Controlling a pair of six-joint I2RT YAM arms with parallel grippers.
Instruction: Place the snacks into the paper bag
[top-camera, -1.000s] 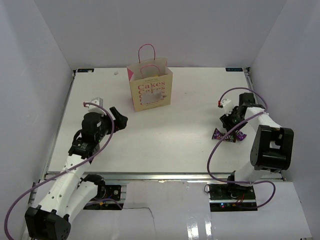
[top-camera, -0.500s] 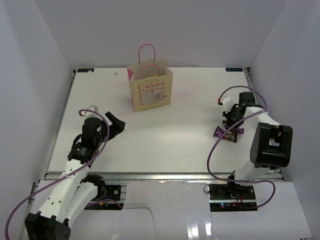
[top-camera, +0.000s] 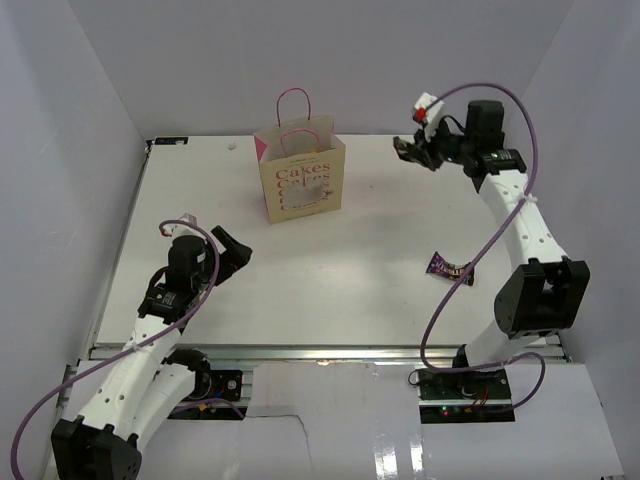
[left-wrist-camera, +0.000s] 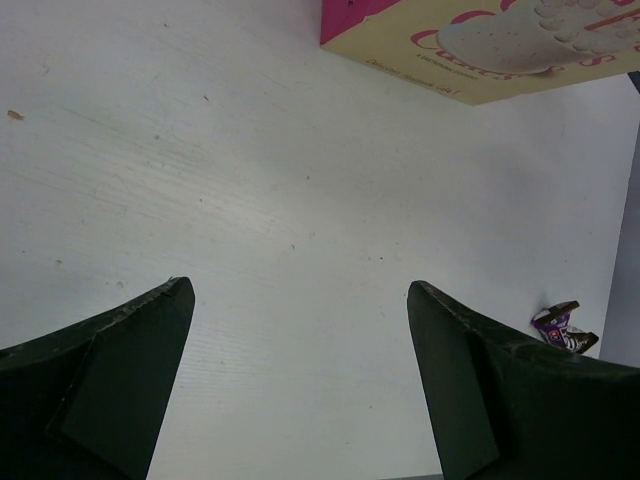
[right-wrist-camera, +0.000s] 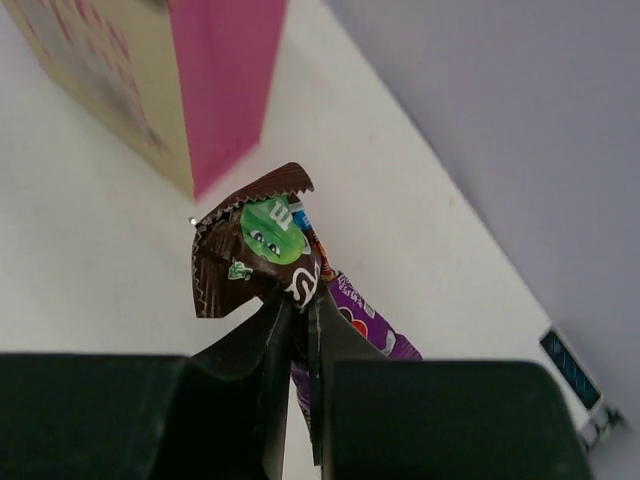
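Surface (top-camera: 380, 250): white, matte, faintly speckled.
Room: pale lilac walls (top-camera: 400, 60) closing in three sides.
Paper bag (top-camera: 301, 180): upright at 12 o'clock, pink handles up.
Right hand (top-camera: 412, 150): raised at 1 o'clock, clenched on brown candy packet (right-wrist-camera: 255, 245) plus purple wrapper (right-wrist-camera: 365, 325).
Loose purple packet (top-camera: 449, 268): flat at 4 o'clock.
Left hand (top-camera: 232, 243): at 8 o'clock, fingers spread apart, holding nothing.

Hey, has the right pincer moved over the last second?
Yes. The right pincer, shut on candy packets, swung from the near right toward the far edge of the table, ending closer to the paper bag.
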